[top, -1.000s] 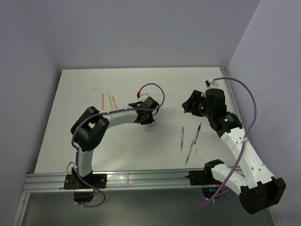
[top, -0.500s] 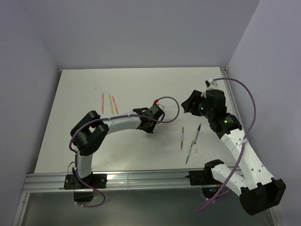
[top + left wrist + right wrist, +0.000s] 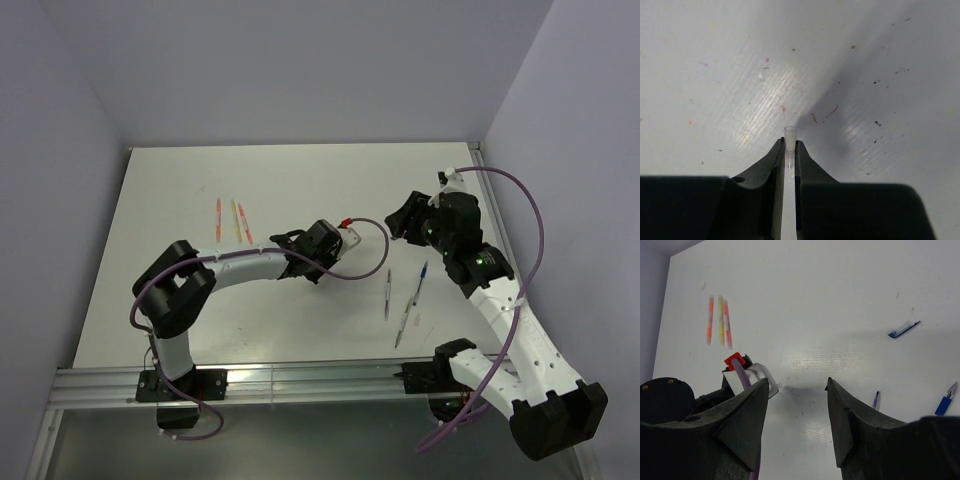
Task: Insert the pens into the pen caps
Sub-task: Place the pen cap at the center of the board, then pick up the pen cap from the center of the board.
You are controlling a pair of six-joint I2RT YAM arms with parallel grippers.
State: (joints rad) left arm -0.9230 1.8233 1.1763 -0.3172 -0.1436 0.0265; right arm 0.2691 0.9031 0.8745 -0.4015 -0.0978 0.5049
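Near the counter's middle, my left gripper (image 3: 788, 146) has swung toward the loose pens (image 3: 388, 293), clenched on a clear pen cap (image 3: 790, 133); my right gripper (image 3: 797, 384) waits spread, empty; capping looks next.

Place: probably robotics lab | Evidence: plain white flat tabletop (image 3: 300, 190), bare pale lilac enclosure walls (image 3: 300, 70), extruded aluminium mounting rail (image 3: 300, 378)

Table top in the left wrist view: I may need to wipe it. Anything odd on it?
Yes: small coloured specks dot the table beyond the fingers, probably stray pen marks.
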